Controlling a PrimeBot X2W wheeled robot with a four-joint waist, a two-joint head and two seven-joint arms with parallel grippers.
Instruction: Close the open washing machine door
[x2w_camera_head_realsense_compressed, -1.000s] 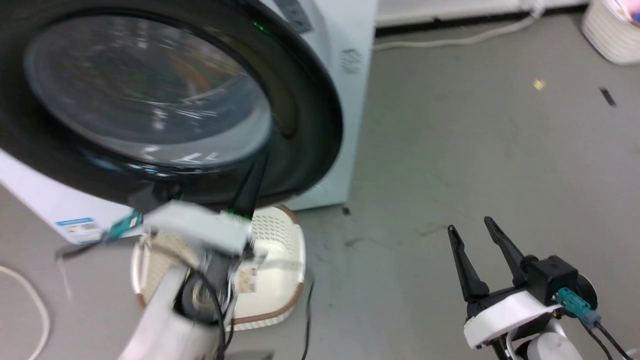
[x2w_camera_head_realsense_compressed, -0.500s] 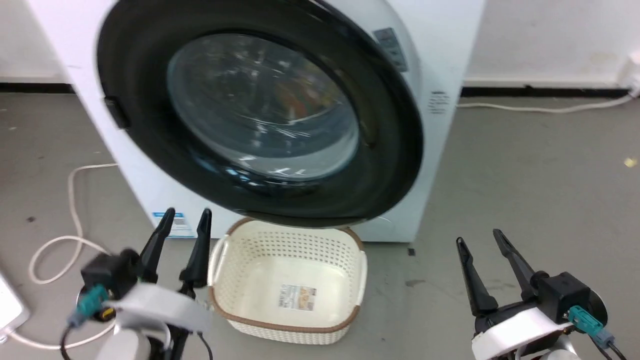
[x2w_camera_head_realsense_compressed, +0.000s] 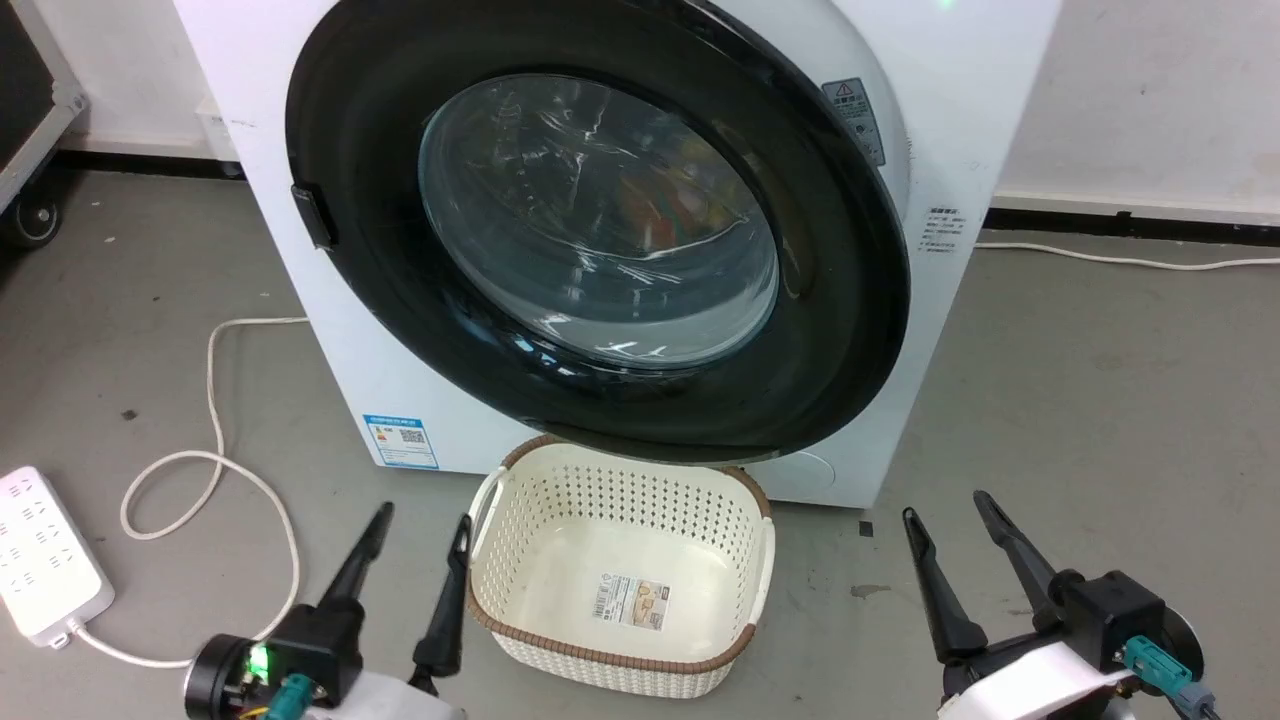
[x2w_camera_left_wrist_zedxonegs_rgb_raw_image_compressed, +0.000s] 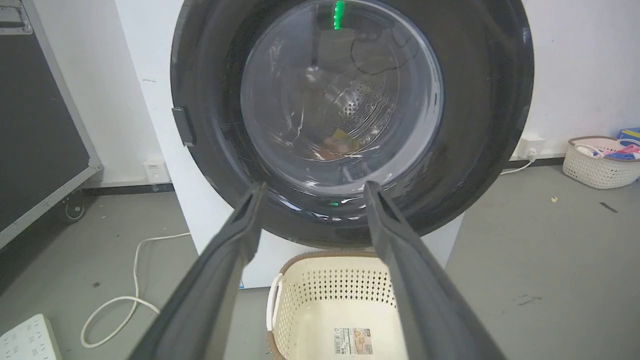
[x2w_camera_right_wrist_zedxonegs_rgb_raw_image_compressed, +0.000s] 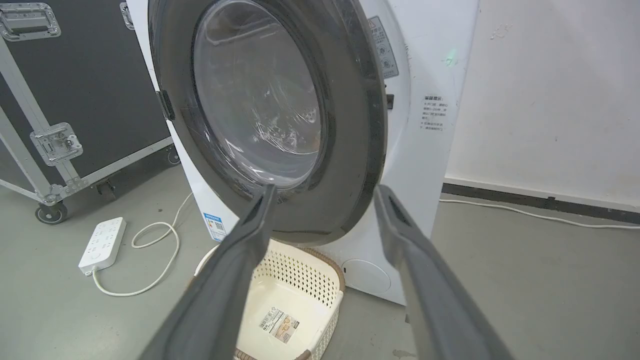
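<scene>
While their tapered dark fingers stand spread and empty, the left gripper (x2w_camera_head_realsense_compressed: 424, 514) and right gripper (x2w_camera_head_realsense_compressed: 945, 506) flank a cream perforated basket (x2w_camera_head_realsense_compressed: 600, 672). Beyond, the round, glossy black-rimmed washing machine door (x2w_camera_head_realsense_compressed: 600, 220) stands ajar from the white washing machine (x2w_camera_head_realsense_compressed: 960, 120).

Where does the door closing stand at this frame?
Not yet done: the washing machine door stands ajar from the front of the washing machine, a gap showing. In hand: nothing; the left gripper and right gripper both hover open, low, apart from the door, either side of the basket. Left: pushing the door shut.
</scene>
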